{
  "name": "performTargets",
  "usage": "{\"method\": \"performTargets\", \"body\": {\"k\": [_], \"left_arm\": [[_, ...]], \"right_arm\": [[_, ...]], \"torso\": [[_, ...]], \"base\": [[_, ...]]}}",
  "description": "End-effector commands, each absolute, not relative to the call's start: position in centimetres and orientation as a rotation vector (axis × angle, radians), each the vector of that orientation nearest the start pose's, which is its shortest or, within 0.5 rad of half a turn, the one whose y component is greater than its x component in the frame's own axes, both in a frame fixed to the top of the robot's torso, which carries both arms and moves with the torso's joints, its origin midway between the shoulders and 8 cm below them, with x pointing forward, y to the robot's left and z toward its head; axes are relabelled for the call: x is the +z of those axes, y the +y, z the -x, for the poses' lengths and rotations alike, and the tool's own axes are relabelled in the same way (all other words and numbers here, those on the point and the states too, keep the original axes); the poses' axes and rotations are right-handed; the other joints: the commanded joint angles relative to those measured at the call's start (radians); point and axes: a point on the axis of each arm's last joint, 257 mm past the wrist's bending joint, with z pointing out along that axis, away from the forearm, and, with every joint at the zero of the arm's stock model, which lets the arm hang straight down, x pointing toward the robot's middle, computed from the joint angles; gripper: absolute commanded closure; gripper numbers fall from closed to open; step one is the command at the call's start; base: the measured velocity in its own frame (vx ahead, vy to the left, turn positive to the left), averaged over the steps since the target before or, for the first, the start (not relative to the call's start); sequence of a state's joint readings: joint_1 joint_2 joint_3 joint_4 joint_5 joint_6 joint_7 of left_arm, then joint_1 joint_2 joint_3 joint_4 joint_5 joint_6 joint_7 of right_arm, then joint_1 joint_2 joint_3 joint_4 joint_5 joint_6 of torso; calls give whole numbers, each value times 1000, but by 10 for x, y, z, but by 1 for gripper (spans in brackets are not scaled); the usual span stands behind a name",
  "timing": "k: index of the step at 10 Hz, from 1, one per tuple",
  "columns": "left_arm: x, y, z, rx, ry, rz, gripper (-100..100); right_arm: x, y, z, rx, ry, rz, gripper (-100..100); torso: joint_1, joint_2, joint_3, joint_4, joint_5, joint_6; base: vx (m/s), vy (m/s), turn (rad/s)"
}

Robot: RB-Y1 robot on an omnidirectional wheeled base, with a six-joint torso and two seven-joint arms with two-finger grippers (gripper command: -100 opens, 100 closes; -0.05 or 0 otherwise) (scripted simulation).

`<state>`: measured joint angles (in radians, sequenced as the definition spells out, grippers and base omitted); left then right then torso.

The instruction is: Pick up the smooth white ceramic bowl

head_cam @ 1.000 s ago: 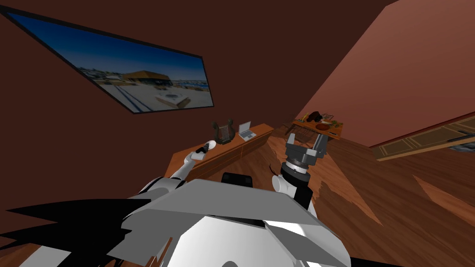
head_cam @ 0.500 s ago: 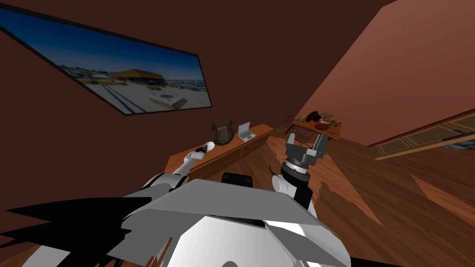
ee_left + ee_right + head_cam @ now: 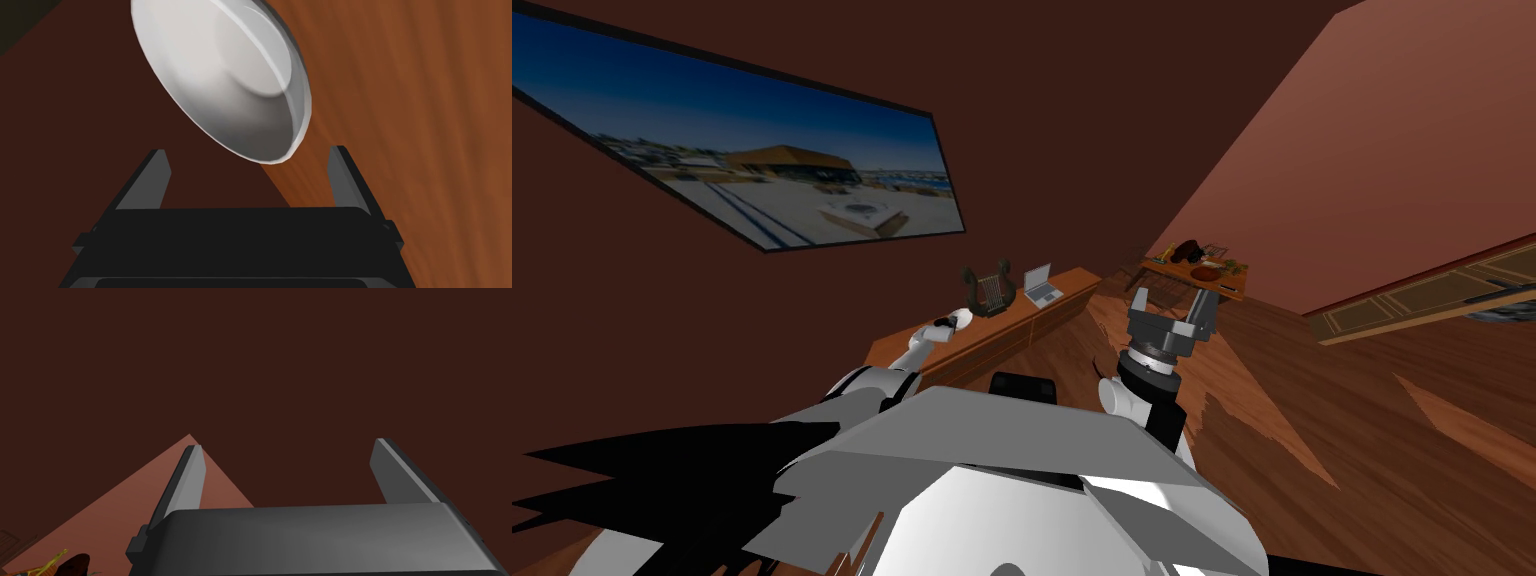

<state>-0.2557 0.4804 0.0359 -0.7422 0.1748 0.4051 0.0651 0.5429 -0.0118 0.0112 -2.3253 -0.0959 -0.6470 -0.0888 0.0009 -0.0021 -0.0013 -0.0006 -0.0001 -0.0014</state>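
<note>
Left gripper [image 3: 247, 151] spread wide, smooth shallow white bowl [image 3: 225, 75] dead ahead on the long orange-brown wooden counter [image 3: 400, 125], near rim just beyond the fingertips, centred between them, while the right gripper [image 3: 1170, 303] hangs splayed well away.

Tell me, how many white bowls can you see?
1. The white bowl sits on the wooden sideboard, just beyond the open left gripper. Things on the far table are too small to tell.

Bowl [image 3: 225, 75] on sideboard [image 3: 1012, 325], just beyond left claw [image 3: 247, 151]
</note>
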Motion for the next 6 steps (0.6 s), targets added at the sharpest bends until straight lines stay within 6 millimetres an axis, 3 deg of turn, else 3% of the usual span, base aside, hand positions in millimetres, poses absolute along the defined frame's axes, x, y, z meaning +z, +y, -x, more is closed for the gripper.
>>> {"method": "performTargets", "body": {"k": [1, 5, 6], "left_arm": [[-490, 519, -438, -246, 1610, 1869, -100], [-509, 522, -416, -177, 1615, 1955, -100], [-506, 522, -419, -186, 1614, 1948, -100]], "right_arm": [[57, -286, -303, 1471, 430, -612, 0], [57, -286, -303, 1471, 430, -612, 0], [57, -286, -303, 1471, 430, -612, 0]], "torso": [[0, 0, 0, 0, 0, 0], [0, 0, 0, 0, 0, 0], [1, 0, 0, 0, 0, 0]], "base": [[50, 1, -9], [51, 4, -8], [49, 13, -2]]}}
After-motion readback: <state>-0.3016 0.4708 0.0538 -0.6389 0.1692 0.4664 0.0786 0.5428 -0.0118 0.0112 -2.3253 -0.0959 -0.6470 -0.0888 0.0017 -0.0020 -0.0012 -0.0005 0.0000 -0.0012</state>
